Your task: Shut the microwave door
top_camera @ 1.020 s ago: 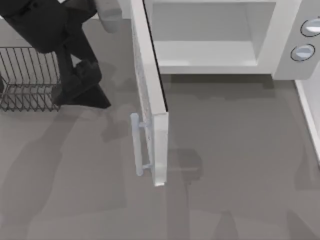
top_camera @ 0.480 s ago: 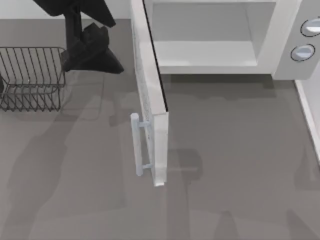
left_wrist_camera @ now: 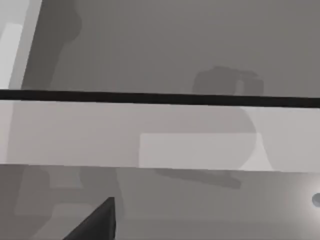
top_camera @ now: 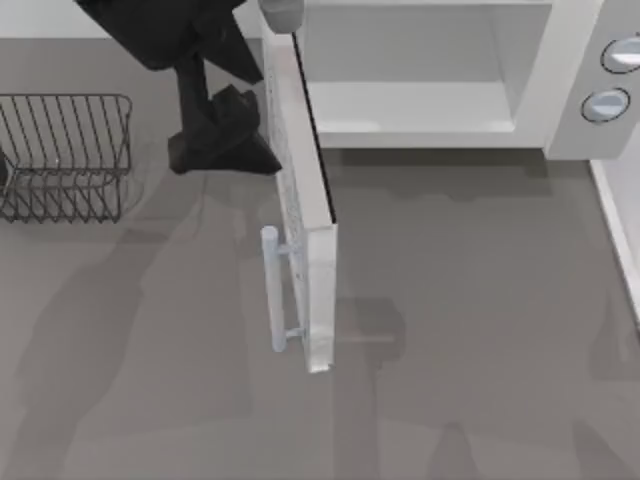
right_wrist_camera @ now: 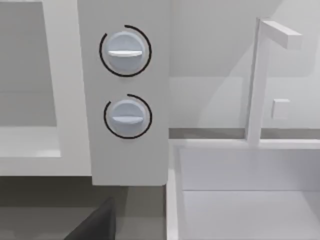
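Note:
The microwave door (top_camera: 318, 270) stands wide open, swung out from the white microwave body (top_camera: 560, 120) towards the front of the table. Its grey mesh window faces left, and its pale bar handle (top_camera: 270, 290) sits near its free end. My left gripper (top_camera: 225, 145) hangs just left of the door's outer face, close to the hinge end and almost touching the mesh. In the left wrist view the door's white edge (left_wrist_camera: 150, 135) with a black strip runs close across the picture. My right arm is parked at the right, facing the microwave's two knobs (right_wrist_camera: 125, 82).
A wire basket (top_camera: 65, 155) stands at the far left of the table. The microwave cavity (top_camera: 420, 70) is open behind the door. A white sink (right_wrist_camera: 245, 190) with a faucet (right_wrist_camera: 257, 75) lies right of the microwave. Bare grey tabletop (top_camera: 450, 330) spreads in front.
My left arm has swung right, from beside the wire basket to right up against the door's outer face. The door has not moved.

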`<state>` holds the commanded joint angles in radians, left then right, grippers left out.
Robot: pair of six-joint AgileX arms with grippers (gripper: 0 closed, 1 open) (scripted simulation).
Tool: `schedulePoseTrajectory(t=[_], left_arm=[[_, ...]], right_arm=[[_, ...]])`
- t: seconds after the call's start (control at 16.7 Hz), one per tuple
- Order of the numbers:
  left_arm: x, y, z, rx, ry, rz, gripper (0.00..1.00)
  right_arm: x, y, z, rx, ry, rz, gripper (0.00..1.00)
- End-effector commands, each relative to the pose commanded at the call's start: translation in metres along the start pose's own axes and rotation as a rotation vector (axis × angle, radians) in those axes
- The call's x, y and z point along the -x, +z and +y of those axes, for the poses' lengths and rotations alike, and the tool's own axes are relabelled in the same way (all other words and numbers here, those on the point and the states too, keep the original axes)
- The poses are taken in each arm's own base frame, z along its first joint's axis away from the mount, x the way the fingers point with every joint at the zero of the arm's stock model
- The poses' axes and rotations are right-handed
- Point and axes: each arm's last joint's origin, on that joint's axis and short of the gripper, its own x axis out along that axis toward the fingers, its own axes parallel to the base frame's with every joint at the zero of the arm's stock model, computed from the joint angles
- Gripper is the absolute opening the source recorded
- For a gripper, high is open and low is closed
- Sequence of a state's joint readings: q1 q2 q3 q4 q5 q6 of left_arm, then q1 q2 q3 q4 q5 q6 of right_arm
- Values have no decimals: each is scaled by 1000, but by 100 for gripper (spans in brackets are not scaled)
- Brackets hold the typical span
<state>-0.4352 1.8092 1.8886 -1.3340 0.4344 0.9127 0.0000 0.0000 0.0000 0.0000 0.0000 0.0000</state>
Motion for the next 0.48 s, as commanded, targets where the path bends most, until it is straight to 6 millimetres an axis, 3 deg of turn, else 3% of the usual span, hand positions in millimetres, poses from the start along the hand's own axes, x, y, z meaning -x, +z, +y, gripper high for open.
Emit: schedulePoseTrajectory(t=[0.24, 0.48], left_arm=[[-37, -1, -1, -1, 1, -1, 100], [-43, -1, -2, 0, -1, 0, 100]], right_arm=[[0, 0, 0, 0, 0, 0, 100], [0, 0, 0, 0, 0, 0, 100]])
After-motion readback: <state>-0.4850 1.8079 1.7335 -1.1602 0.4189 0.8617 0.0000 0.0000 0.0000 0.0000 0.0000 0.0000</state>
